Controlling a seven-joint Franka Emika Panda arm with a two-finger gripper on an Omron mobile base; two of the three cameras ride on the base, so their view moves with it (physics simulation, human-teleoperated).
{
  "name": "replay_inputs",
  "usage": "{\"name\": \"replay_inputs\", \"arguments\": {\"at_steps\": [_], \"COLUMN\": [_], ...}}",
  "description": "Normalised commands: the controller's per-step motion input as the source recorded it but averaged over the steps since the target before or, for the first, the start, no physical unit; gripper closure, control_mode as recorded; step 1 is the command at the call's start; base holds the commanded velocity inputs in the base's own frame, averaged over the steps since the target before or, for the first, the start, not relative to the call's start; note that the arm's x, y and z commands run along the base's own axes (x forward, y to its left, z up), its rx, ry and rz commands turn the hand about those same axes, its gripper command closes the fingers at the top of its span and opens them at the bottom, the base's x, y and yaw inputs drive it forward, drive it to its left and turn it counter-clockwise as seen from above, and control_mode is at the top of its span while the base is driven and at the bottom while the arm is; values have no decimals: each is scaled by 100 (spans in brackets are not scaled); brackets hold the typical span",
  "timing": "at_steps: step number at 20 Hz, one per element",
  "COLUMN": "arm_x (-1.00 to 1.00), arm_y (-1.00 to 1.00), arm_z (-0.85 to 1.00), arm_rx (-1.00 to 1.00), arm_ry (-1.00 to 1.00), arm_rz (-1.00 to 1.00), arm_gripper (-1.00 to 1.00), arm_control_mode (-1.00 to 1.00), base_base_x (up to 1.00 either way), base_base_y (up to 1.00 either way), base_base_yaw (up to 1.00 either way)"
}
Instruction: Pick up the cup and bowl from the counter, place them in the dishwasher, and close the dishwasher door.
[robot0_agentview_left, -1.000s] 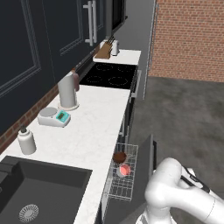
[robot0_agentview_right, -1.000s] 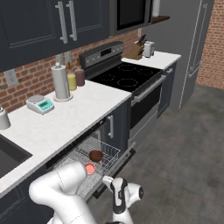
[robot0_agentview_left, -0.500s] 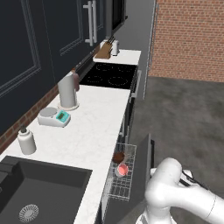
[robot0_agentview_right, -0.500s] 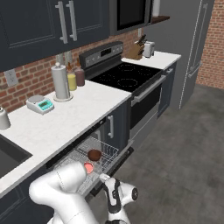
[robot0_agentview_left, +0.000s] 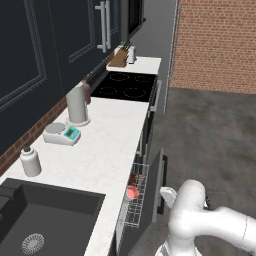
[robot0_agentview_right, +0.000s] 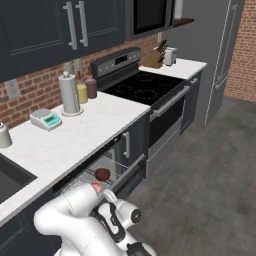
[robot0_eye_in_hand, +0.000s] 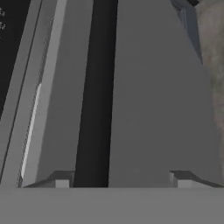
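**Cup and bowl in the rack, door half raised**

Cup (robot0_agentview_left: 132, 192) lies in the wire rack (robot0_agentview_left: 131, 202) of the dishwasher (robot0_agentview_right: 107, 172), its salmon-red inside showing in the left base view; in the right base view it peeks out just past the arm's white shoulder. Beside it, further along the rack toward the stove, sits the bowl (robot0_agentview_right: 102, 174), dark reddish-brown and upright on the wires. The two are near each other; whether they touch cannot be told.

The rack stands pulled out from under the worktop (robot0_agentview_left: 107, 145). The door (robot0_agentview_left: 158, 182) is tilted up steeply beside the rack, not flat on the floor and not shut; a gap remains between its top edge and the worktop front.

The arm (robot0_agentview_left: 200, 220) bends low in front of the dishwasher. In the hand view the tool (robot0_eye_in_hand: 120, 180) faces a flat dark grey panel at close range, with its two fingertips (robot0_eye_in_hand: 61, 181) set wide apart at the bottom and nothing between them. Whether the tips touch the panel cannot be told.

On the worktop stand a paper towel roll on a holder, a small scale (robot0_agentview_left: 61, 134) and a white soap bottle (robot0_agentview_left: 30, 161), all well apart from the dishwasher. The black sink (robot0_agentview_left: 45, 220) lies at the near end, the cooktop (robot0_agentview_left: 125, 86) at the far end.
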Motion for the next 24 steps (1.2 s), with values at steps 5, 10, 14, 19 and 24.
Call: {"name": "replay_inputs", "arguments": {"at_steps": [5, 10, 14, 19, 24], "arm_x": [-7, 0, 0, 0, 0], "arm_y": [100, 100, 100, 100, 98], "arm_z": [-29, -40, -51, -75, -53], "arm_rx": [33, 32, 37, 29, 36], "arm_ry": [5, 10, 7, 1, 0], "arm_rz": [14, 16, 19, 21, 22], "arm_gripper": [-100, -100, -100, -100, -100], "arm_control_mode": [-100, -100, -100, -100, -100], "base_base_x": [0, 0, 0, 0, 0], "base_base_y": [0, 0, 0, 0, 0], "base_base_yaw": [0, 0, 0, 0, 0]}}
